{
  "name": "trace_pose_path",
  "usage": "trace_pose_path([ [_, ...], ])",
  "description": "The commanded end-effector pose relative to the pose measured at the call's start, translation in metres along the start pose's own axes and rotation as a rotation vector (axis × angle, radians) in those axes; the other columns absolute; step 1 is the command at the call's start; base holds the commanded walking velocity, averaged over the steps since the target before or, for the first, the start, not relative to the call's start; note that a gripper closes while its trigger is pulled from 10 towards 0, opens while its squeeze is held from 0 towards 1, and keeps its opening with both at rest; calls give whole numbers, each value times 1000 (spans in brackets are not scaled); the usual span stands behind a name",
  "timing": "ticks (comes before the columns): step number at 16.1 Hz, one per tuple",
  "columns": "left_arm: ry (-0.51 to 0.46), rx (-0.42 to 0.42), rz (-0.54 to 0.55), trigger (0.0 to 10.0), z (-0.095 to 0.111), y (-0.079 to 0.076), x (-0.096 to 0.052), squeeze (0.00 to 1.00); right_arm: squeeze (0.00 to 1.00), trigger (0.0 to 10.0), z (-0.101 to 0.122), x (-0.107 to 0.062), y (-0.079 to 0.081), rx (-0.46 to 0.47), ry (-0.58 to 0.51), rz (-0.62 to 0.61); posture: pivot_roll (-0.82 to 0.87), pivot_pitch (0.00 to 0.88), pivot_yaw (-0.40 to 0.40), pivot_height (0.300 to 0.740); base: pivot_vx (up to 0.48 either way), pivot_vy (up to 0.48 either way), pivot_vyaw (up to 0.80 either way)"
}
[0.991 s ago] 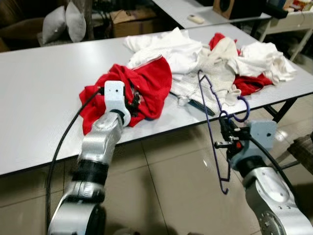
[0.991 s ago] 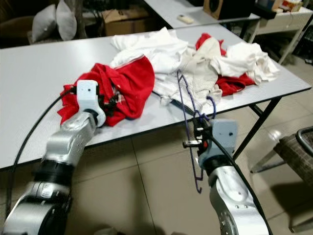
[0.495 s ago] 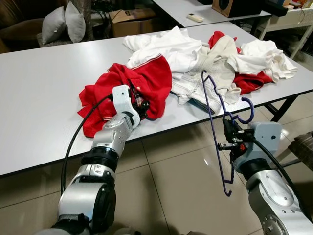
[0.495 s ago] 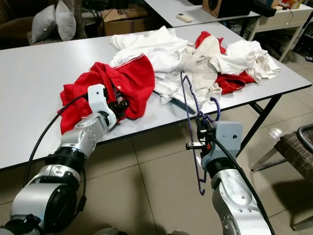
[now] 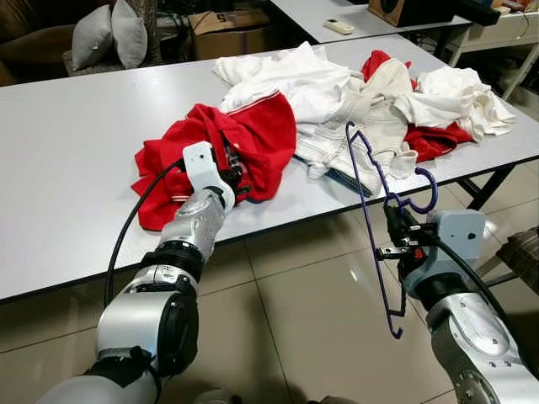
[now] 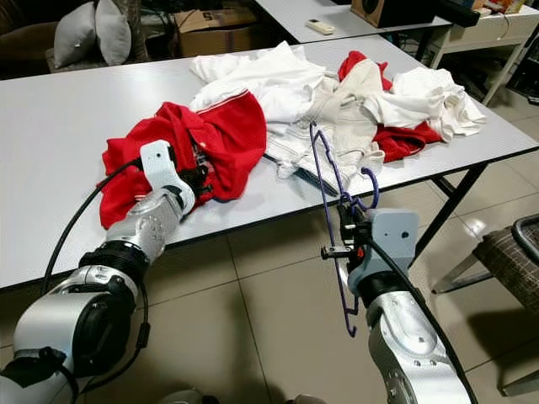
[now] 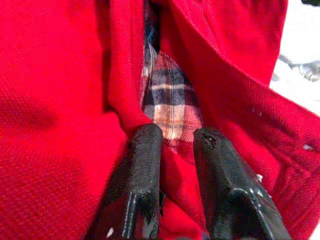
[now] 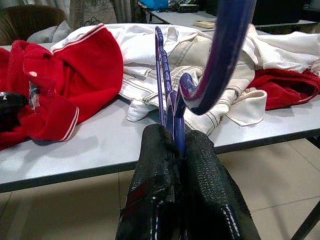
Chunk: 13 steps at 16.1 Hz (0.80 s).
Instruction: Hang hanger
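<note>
A red shirt [image 5: 253,139] lies crumpled on the white table [image 5: 67,168]. My left gripper [image 5: 232,177] rests at its near edge. In the left wrist view the black fingers [image 7: 145,165] are open over the red shirt [image 7: 60,100] beside its plaid lining [image 7: 170,105]. My right gripper [image 5: 392,231] is shut on a purple wire hanger [image 5: 370,202], gripping just below the hook. It holds the hanger upright in front of the table's front edge, above the floor. In the right wrist view the hanger [image 8: 220,55] rises from between the shut fingers [image 8: 155,175].
A heap of white and red clothes [image 5: 370,93] covers the table's far right part. Behind it stand a cardboard box [image 5: 223,29], grey cushions [image 5: 105,38] and a second table with a remote [image 5: 339,27]. A dark chair [image 6: 514,252] stands at the right on the tiled floor.
My left arm has drawn in a little and its wrist sits in nearly the same spot on the red shirt. The right gripper keeps the hanger in nearly the same place.
</note>
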<state>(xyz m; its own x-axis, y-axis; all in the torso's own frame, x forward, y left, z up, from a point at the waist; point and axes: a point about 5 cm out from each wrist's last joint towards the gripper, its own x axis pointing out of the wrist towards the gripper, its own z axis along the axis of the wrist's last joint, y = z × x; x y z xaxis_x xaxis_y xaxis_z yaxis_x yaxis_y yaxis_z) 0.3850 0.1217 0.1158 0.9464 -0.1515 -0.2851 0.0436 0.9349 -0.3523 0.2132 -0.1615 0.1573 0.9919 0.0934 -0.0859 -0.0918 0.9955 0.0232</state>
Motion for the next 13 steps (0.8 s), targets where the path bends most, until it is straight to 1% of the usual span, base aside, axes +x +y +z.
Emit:
trace_pose_path([
  [1,-3,28,-6,0,3,-1,1,0,0,10000,3,-1,2,-7,-7,16,-164,43,11,740,0,0,0],
  [2,-6,23,0,0,2,-1,1,0,0,10000,3,0,2,-5,-6,22,-163,41,9,740,0,0,0],
  [4,-15,47,4,0,3,1,1,0,0,10000,3,1,3,1,-4,46,-159,36,3,740,0,0,0],
  [6,-23,76,-3,0,5,2,1,0,0,10000,5,1,3,6,-11,72,-153,32,1,740,0,0,0],
  [7,-45,113,-14,0,11,4,1,0,0,10000,8,2,0,3,-25,99,-147,28,1,740,0,0,0],
  [8,-53,124,-13,0,13,5,0,0,0,10000,9,2,-1,0,-30,106,-144,27,0,740,0,0,0],
  [9,-81,166,-13,0,20,9,0,0,0,10000,13,4,-4,1,-51,133,-134,26,-3,740,0,0,0],
  [11,-97,182,-7,0,25,12,-1,0,0,10000,15,5,-5,3,-59,151,-126,22,-4,740,0,0,0],
  [13,-161,232,-25,0,48,19,-3,0,0,10000,18,8,-4,21,-73,197,-112,20,0,740,0,0,0],
])
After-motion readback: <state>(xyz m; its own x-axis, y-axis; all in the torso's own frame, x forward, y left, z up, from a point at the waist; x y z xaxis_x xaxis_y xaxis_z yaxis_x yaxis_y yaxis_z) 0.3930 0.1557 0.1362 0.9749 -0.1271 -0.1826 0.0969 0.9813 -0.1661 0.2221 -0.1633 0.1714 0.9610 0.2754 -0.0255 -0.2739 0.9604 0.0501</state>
